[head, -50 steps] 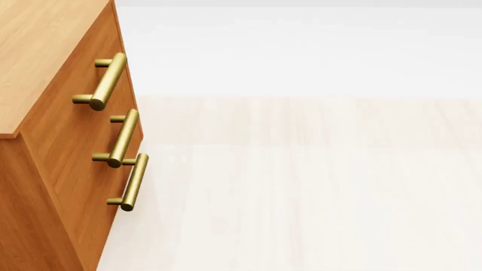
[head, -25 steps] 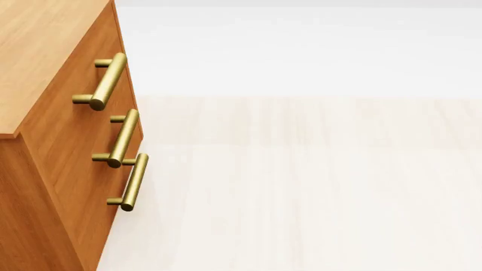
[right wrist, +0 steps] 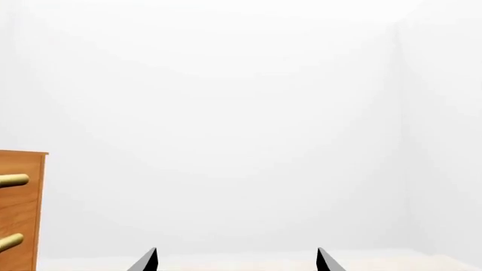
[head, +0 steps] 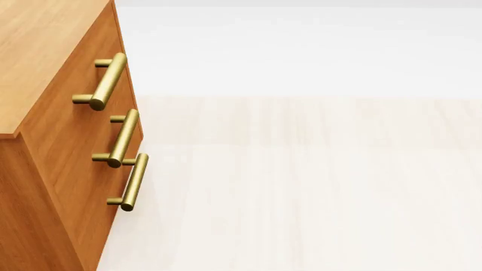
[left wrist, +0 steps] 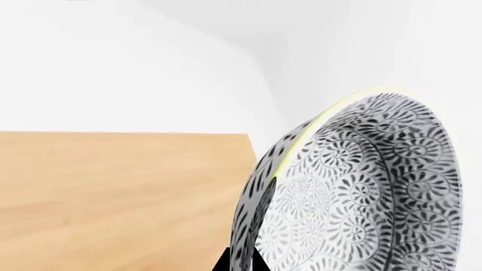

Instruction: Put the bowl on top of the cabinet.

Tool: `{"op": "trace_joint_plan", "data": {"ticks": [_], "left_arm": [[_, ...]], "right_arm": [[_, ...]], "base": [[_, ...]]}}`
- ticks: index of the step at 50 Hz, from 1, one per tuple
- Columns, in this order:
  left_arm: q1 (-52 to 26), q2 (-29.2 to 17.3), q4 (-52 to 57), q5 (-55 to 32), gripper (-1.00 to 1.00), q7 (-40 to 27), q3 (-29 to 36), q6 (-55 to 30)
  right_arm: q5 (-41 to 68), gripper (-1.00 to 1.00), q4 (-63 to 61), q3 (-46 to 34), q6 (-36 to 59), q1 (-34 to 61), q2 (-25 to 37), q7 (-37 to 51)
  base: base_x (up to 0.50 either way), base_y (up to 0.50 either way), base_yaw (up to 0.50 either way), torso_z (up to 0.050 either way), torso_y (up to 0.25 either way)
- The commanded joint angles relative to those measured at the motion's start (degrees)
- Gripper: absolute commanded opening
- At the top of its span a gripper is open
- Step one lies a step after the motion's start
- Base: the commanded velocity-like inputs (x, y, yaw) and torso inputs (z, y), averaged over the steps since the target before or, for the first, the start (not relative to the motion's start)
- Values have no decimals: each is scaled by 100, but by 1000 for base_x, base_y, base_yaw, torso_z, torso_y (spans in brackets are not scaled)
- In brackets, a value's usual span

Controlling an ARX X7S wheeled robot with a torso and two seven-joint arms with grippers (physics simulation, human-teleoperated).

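The deep round white bowl [left wrist: 362, 192] with its dense dark grey floral pattern and pale rim stands tilted on edge in the left wrist view, its rim pinched by the left gripper [left wrist: 239, 262], above and beside the light wood top of the orange-brown wooden cabinet [left wrist: 113, 197]. The right gripper [right wrist: 235, 261] holds nothing, its two dark fingertips [right wrist: 144, 262] spread wide before a white wall [right wrist: 226, 113]. In the head view the cabinet's three brass bar handles [head: 121, 138] face a pale wood floor [head: 316, 186].

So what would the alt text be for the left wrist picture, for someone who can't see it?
A deep white bowl with a dense dark grey floral pattern fills one side of the frame, tipped on edge, with a dark gripper fingertip just showing at its rim. Behind it lies the cabinet's light wood top, against white walls.
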Motion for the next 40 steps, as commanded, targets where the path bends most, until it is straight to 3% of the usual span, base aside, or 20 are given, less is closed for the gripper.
{"op": "trace_joint_plan", "data": {"ticks": [1,40], "left_arm": [[-331,-357,-1044,-54,-100,-486,84,201],[-49,-500,-1077,58,-100,-979,-206,-188]], "right_arm": [[29,100,24,-9,-8,20,-12,-30],[120,100,52,23,82,54,-44,-52]], "base": [[0,0,0,0,0],[0,0,0,0,0]]}}
